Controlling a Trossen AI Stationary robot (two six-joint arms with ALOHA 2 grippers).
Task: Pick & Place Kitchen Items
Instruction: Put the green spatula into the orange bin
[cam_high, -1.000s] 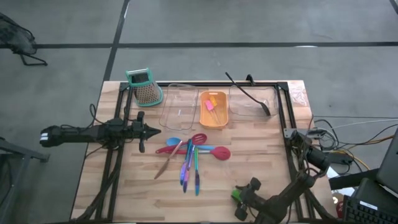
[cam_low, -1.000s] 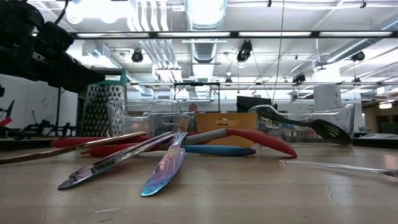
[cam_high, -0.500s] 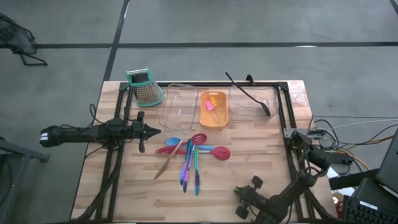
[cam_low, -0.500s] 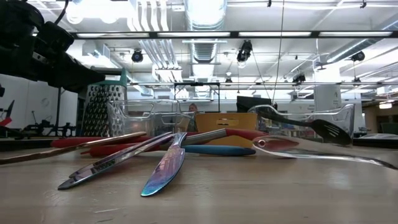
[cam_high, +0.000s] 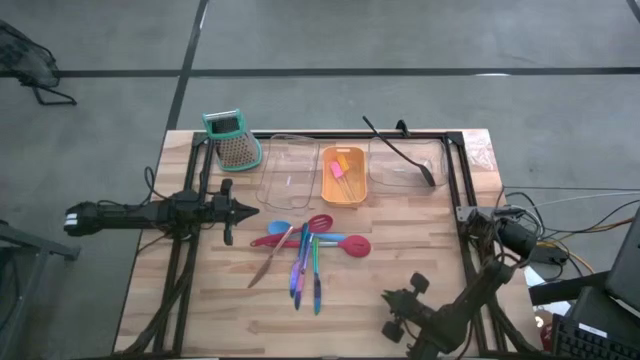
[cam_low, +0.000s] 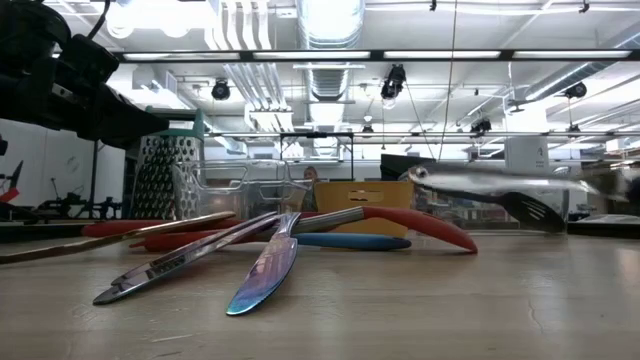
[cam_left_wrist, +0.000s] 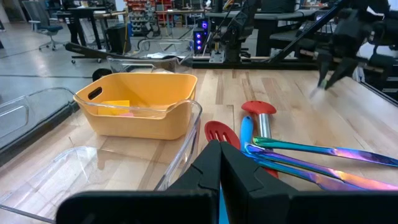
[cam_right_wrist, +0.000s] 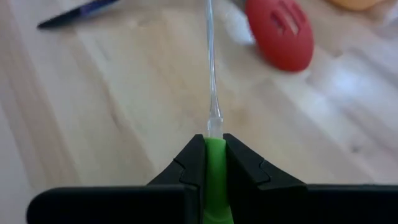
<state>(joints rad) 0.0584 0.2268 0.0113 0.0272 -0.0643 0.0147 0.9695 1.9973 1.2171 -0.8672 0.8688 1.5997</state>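
Observation:
My right gripper (cam_high: 398, 312) hangs over the table's near right part, shut on a green-handled utensil (cam_right_wrist: 214, 158). Its thin pale shaft (cam_right_wrist: 211, 68) runs forward from the fingers. In the low view the utensil (cam_low: 490, 183) floats blurred and roughly level above the table. Mid-table lies a pile of utensils (cam_high: 305, 258): a red spatula (cam_high: 345, 243), a blue spoon (cam_high: 280, 228) and thin shiny sticks. A long black spoon (cam_high: 398, 150) rests across a clear tray. My left gripper (cam_high: 250, 209) waits shut at the table's left, pointing at the pile. My right gripper pinches the utensil's green handle (cam_right_wrist: 214, 149) between its two fingers. The fingers lie along the utensil, slanting down from the table's near right. The shaft sticks out ahead of the fingertips, and the whole utensil is lifted clear of the table.
At the far edge stand a teal-topped grater (cam_high: 232, 140), a clear tray (cam_high: 288, 170), an orange tray (cam_high: 342, 176) holding small pieces, and a second clear tray (cam_high: 405, 165). Bare wood shows between the pile and my right gripper.
My right gripper has shut on the green handle and gone up, drawing slightly toward the table's far edge. The utensil lay flat on the table at first, then tipped with its front end up, and now hangs level, clear of the wood.

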